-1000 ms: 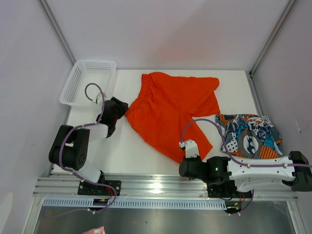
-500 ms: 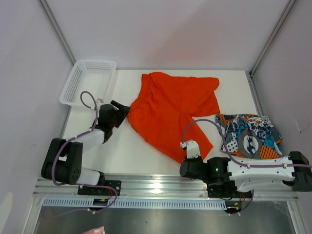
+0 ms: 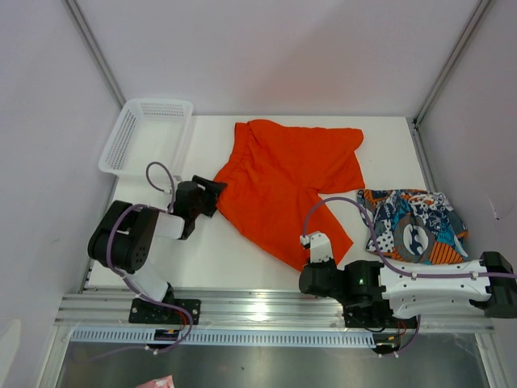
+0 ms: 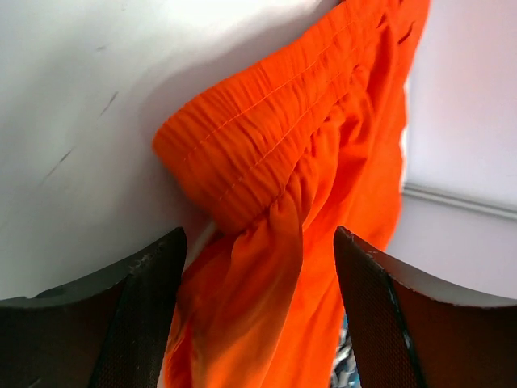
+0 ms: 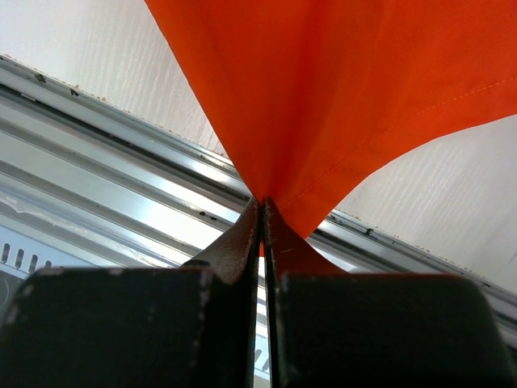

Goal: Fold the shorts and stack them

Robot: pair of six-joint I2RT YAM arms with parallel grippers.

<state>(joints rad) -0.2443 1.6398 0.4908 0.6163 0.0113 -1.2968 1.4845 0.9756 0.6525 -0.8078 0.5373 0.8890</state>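
The plain orange shorts (image 3: 283, 178) lie spread across the middle of the white table (image 3: 202, 250), with their waistband to the left. My left gripper (image 3: 212, 192) sits low at the waistband's left corner. It is open, and the bunched orange waistband (image 4: 266, 153) lies just ahead of and between its wide-apart fingers (image 4: 145, 307). My right gripper (image 3: 313, 244) is shut on the near leg hem of the orange shorts (image 5: 339, 89), the cloth pinched at its tips (image 5: 262, 202). The printed blue, teal and orange shorts (image 3: 414, 225) lie crumpled at the right, behind the right arm.
A white mesh basket (image 3: 145, 136) stands at the back left corner. An aluminium rail (image 3: 258, 307) runs along the near edge under the right gripper. White walls and frame posts close in both sides.
My left gripper has opened wider and shifted right and down onto the waistband corner of the orange shorts. The right gripper has kept its hold and barely moved.
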